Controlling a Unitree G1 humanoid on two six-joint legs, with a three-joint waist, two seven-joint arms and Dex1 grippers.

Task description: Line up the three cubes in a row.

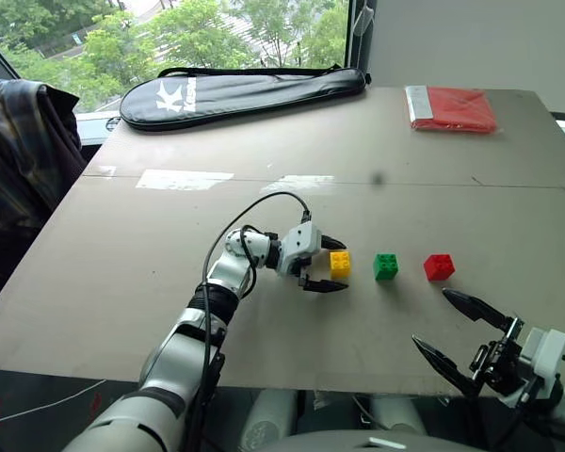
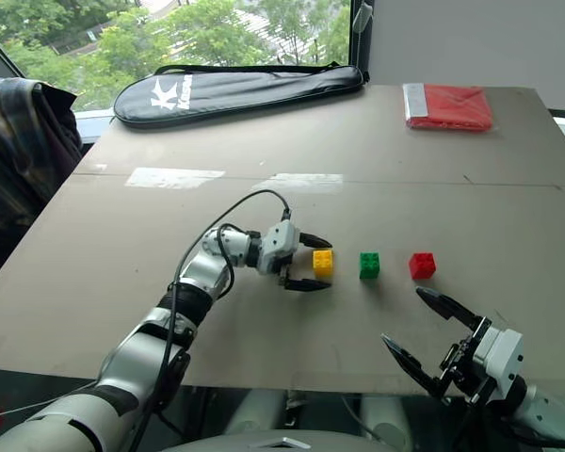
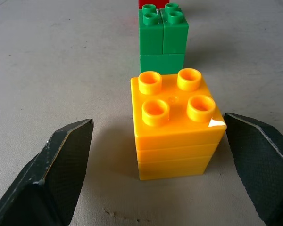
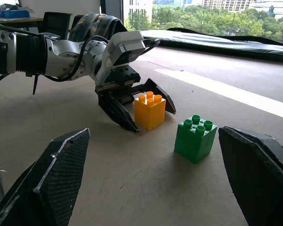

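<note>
Between the spread left hand's (image 1: 327, 264) fingers stands the yellow cube (image 1: 340, 264), unpinched; right hand (image 1: 461, 331) spread.

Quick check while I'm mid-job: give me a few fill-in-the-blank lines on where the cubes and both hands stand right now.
1. The left hand is open around the ____ cube, which stands on the table.
2. The middle cube of the row is ____.
3. The cube nearest the open right hand is ____.

Missing words: yellow; green; red.
</note>
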